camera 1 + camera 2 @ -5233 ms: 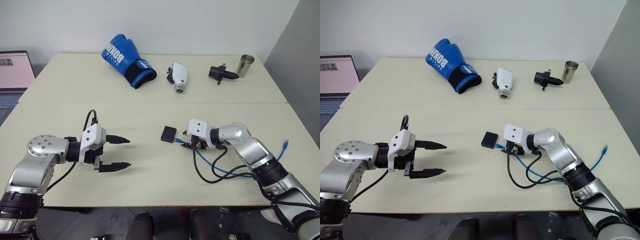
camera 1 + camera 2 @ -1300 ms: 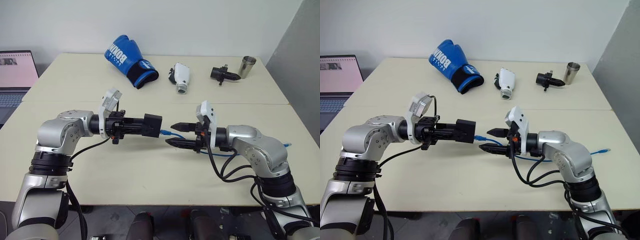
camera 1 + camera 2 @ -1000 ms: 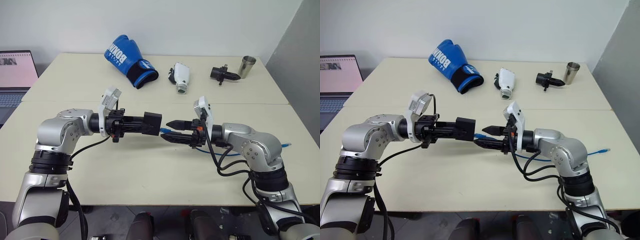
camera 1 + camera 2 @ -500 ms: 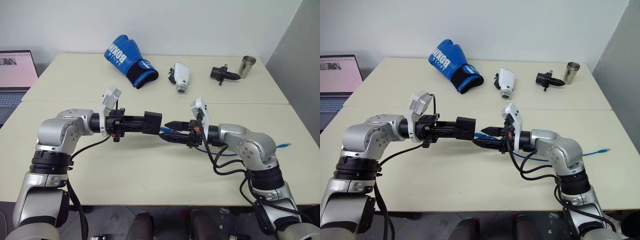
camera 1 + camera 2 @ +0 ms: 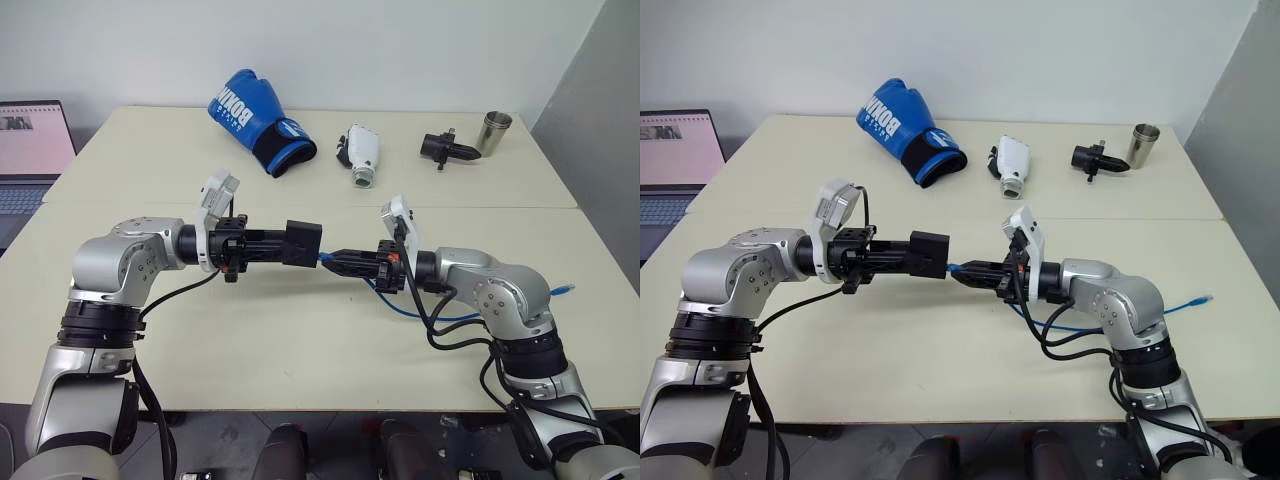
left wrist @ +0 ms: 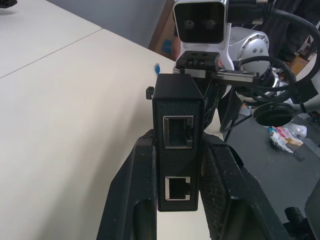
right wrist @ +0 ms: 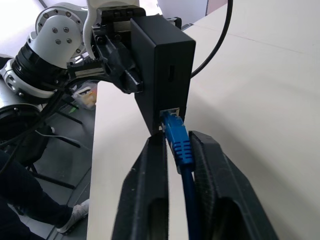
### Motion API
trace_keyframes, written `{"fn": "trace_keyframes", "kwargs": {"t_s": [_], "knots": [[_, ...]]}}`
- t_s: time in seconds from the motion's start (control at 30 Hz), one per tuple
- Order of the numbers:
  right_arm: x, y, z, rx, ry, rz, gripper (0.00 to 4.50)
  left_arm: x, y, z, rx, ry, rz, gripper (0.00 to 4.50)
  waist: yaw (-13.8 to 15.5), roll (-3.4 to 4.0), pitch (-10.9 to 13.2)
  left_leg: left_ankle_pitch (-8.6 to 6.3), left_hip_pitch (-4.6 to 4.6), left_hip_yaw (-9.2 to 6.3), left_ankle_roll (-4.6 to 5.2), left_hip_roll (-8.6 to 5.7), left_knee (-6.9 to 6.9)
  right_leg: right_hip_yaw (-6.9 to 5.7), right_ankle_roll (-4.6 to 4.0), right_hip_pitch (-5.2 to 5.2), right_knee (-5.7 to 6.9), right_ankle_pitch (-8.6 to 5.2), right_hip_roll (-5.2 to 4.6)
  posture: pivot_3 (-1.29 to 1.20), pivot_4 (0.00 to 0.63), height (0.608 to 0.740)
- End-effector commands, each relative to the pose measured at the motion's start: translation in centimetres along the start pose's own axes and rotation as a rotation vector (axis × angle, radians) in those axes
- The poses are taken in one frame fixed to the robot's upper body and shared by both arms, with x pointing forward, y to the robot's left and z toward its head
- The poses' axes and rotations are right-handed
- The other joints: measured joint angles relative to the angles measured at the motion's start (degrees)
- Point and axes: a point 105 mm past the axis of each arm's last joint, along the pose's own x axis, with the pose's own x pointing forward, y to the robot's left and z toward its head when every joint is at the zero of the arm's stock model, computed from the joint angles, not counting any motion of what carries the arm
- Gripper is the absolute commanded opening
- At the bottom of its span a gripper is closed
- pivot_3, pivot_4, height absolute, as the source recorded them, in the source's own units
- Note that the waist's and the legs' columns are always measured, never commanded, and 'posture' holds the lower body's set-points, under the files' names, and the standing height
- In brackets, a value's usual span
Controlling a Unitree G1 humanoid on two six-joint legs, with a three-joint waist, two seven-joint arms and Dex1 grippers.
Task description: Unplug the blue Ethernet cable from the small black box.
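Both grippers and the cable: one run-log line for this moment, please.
left gripper: shut on small black box | right gripper: shut on blue Ethernet cable by its plug | plug: in box | held above table

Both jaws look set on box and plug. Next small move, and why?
Probably draw the right gripper straight back from the small black box. Its jaws are shut on the blue Ethernet cable at the plug, which still sits in the port, while the left gripper holds the box.
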Motion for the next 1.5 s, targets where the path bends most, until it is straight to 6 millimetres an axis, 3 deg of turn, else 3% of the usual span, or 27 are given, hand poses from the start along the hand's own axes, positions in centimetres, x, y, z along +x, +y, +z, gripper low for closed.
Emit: {"fn": "trace_keyframes", "kwargs": {"t_s": [0.03,0.4,0.43,0.6,0.97,1.5], "knots": [[0.0,0.8,1.2,-0.024,-0.023,0.041,0.04,0.0,-0.6,1.0,0.041,-0.015,-0.022,0.79,0.00,0.00,0.00,0.00,0.00,0.00,0.00,0.00,0.00,0.00,0.00,0.00,0.00,0.00,0.00,0.00,0.150,0.740],[0.0,1.1,1.1,-0.039,-0.002,0.056,0.04,0.0,-0.6,1.1,0.039,-0.024,-0.022,0.79,0.00,0.00,0.00,0.00,-0.01,0.00,0.00,0.00,-0.01,0.00,0.00,-0.01,-0.01,0.00,0.00,0.00,0.150,0.740],[-0.1,1.2,1.0,-0.041,0.003,0.061,0.74,0.0,-0.6,1.1,0.039,-0.026,-0.023,0.79,0.00,0.00,0.00,0.00,-0.01,0.00,0.00,0.00,-0.01,0.00,0.00,-0.01,-0.01,0.00,0.00,0.00,0.150,0.740],[0.1,1.9,1.0,-0.047,-0.002,0.089,1.93,0.2,-0.6,1.1,0.034,-0.029,-0.028,0.79,-0.01,0.00,0.00,0.00,-0.03,0.01,0.00,0.00,-0.02,0.01,0.00,-0.04,-0.02,0.00,0.00,0.00,0.150,0.740],[0.0,0.6,1.6,0.015,-0.066,0.040,1.95,0.3,-0.6,1.1,0.028,-0.036,-0.028,0.79,0.00,0.00,0.00,0.00,-0.19,0.00,0.00,0.01,-0.02,0.00,0.00,-0.19,-0.02,0.00,0.01,0.00,0.150,0.740],[-0.5,0.6,1.4,0.035,-0.052,0.059,1.95,0.2,-0.5,1.3,0.029,-0.045,-0.020,0.79,0.00,0.00,0.00,0.00,-0.33,-0.01,0.00,0.00,0.00,-0.01,0.00,-0.32,-0.01,0.00,0.01,0.00,0.150,0.740]]}}
